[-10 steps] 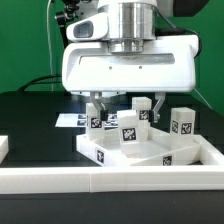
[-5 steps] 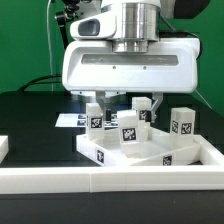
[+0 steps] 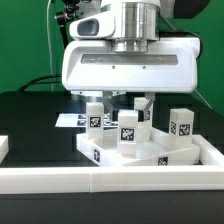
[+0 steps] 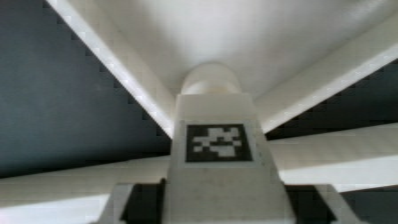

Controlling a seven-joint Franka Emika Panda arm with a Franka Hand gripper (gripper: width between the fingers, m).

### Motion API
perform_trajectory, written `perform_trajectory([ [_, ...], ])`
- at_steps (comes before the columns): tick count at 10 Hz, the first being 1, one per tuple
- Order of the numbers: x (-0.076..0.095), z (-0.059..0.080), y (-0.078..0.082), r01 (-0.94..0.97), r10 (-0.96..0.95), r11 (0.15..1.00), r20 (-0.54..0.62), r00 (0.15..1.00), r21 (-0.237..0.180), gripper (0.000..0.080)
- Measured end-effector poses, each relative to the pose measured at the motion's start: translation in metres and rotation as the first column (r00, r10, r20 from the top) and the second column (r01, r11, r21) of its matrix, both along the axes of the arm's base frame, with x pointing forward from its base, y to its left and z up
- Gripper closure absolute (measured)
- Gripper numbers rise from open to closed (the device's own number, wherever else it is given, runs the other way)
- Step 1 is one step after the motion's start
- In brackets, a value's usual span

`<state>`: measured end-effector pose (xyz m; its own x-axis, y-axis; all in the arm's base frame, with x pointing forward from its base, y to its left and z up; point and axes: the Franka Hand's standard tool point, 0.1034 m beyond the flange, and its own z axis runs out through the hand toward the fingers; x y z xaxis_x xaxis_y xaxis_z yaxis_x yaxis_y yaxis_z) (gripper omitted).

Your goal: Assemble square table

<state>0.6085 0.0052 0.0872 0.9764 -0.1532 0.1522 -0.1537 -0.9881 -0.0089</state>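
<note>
Black table [image 3: 30, 110] carried the square tabletop [image 3: 150, 152] against the white wall [image 3: 110, 182]. Fingers [image 3: 96, 103] pinched a tagged leg [image 3: 128, 134] standing on it.

Low frontal exterior view; wrist view close above leg [image 4: 219, 140].

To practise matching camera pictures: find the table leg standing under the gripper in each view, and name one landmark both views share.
Exterior view: the leg stands upright near the picture's middle, on the square tabletop, just below the gripper.
Wrist view: the same leg fills the middle, seen lengthwise, its black-and-white tag facing the camera.
Shared landmark: the tabletop's raised white rim.
</note>
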Motion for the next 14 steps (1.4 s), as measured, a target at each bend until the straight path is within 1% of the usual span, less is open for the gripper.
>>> perform_trajectory([
  [2,0.0,0.0,0.001,0.151,-0.151,0.988,0.001,0.989,0.027,0.0506],
  [4,-0.001,-0.001,0.001,0.319,-0.32,0.946,0.009,0.947,0.054,0.0506],
  [5,-0.001,-0.001,0.004,0.403,-0.405,0.912,0.005,0.914,0.069,0.0506],
  [7,-0.001,-0.001,0.004,0.585,-0.588,0.803,-0.005,0.809,0.112,0.0506],
  [8,-0.002,-0.001,0.005,0.646,-0.65,0.753,-0.013,0.76,0.127,0.0506],
  [9,-0.002,-0.001,0.007,0.738,-0.743,0.658,-0.034,0.669,0.151,0.0506],
  [11,-0.002,-0.002,0.012,0.861,-0.866,0.476,-0.074,0.495,0.179,0.0506],
  [12,-0.003,-0.003,0.018,0.912,-0.916,0.364,-0.101,0.387,0.19,0.0506],
  [13,-0.002,-0.004,0.024,0.942,-0.946,0.271,-0.123,0.298,0.197,0.0506],
  [14,-0.002,-0.004,0.027,0.956,-0.96,0.216,-0.137,0.246,0.2,0.0506],
])
